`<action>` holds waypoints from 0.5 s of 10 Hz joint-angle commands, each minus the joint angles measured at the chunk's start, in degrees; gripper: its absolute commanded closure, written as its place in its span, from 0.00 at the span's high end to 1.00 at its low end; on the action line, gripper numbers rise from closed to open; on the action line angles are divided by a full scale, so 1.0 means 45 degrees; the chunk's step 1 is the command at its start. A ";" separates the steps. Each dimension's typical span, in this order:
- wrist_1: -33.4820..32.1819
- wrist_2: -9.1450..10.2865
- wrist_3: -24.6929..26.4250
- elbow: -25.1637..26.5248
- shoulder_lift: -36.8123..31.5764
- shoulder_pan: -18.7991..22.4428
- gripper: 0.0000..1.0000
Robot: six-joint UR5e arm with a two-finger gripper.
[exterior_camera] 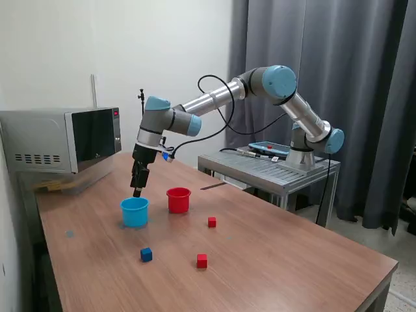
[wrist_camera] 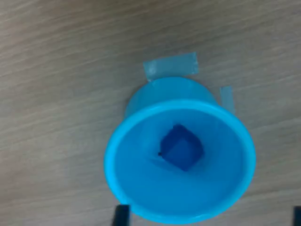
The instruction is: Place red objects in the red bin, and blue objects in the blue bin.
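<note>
My gripper [exterior_camera: 137, 190] hangs just above the light blue cup [exterior_camera: 134, 211], the blue bin. In the wrist view I look straight down into this cup [wrist_camera: 141, 188], and one dark blue cube [wrist_camera: 181, 148] lies on its bottom. My fingertips [wrist_camera: 121, 215] show at the picture's edge, wide apart and empty. The red cup [exterior_camera: 178, 199], the red bin, stands next to the blue cup on the exterior view's right. A second blue cube [exterior_camera: 146, 255] and two red cubes [exterior_camera: 212, 221] [exterior_camera: 202, 260] lie loose on the wooden table [exterior_camera: 273, 260], nearer the camera.
A microwave [exterior_camera: 62, 140] stands at the table's far corner on the exterior view's left. The arm's base sits on a metal side table [exterior_camera: 270, 166] beyond the far edge. Pieces of tape [wrist_camera: 170, 66] are stuck to the wood by the blue cup.
</note>
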 commanded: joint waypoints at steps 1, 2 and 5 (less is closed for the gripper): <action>0.0005 0.0131 0.0000 -0.0136 -0.0037 0.0019 1.00; 0.0005 0.0383 0.0000 -0.0137 -0.0057 0.0135 1.00; -0.0015 0.0814 0.0020 -0.0390 -0.0077 0.0953 1.00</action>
